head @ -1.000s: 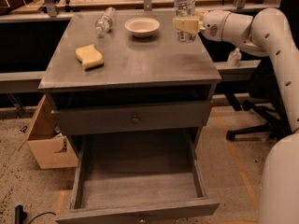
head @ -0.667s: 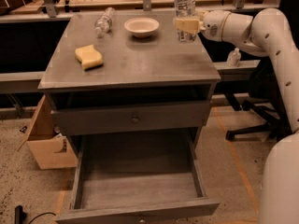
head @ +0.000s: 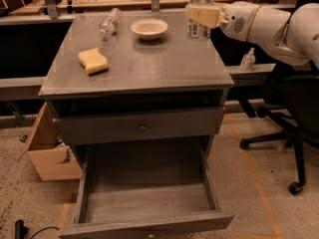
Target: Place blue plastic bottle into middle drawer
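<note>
The blue plastic bottle [head: 199, 32], clear with a white-and-bluish label, is upright at the back right of the grey cabinet top [head: 149, 68], its base just above the surface and its cap cut off by the frame's top edge. My gripper [head: 202, 15] reaches in from the right and is shut on the bottle's middle, its pale yellow fingers [head: 203, 14] across the label. The middle drawer [head: 147, 200] is pulled wide open low at the cabinet's front, empty, well below and in front of the bottle.
On the top lie a yellow sponge [head: 92, 60], a white bowl [head: 149, 28] and a smaller clear bottle on its side [head: 108, 23]. A closed drawer front with a knob [head: 143, 127] sits above the open drawer. A cardboard box [head: 47, 148] stands left, an office chair [head: 294, 133] right.
My gripper has risen a little with the blue plastic bottle in it; the bottle's base has come up off the cabinet top. Everything else is unchanged.
</note>
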Tool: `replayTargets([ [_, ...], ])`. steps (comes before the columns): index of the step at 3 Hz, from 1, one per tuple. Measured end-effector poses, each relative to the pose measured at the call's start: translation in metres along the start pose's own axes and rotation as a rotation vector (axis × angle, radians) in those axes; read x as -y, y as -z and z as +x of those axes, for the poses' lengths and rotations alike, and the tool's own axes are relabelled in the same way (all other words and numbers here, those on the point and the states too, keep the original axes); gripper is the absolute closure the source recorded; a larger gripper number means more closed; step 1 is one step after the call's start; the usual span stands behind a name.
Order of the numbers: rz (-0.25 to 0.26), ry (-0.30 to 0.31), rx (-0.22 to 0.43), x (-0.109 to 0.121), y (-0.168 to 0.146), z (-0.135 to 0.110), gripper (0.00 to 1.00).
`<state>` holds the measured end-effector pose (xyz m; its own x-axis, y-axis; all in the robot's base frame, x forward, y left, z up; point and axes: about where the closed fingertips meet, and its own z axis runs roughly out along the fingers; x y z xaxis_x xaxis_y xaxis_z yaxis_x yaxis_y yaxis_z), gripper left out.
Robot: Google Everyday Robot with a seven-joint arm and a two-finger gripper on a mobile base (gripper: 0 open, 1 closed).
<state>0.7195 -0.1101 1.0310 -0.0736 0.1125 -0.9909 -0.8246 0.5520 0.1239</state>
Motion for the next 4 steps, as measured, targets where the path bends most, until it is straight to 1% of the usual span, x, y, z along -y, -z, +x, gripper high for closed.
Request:
replayTargets([
  [1, 0.044, -0.080, 0.071, -0.055, 0.036, -0.039, 1.00],
  [2, 0.024, -0.200, -0.036, -0.105, 0.051, 0.006, 1.00],
  [3, -0.141, -0.304, -0.282, -0.180, 0.064, 0.105, 1.00],
  [4, -0.298, -0.288, -0.424, -0.224, 0.075, 0.147, 1.00],
])
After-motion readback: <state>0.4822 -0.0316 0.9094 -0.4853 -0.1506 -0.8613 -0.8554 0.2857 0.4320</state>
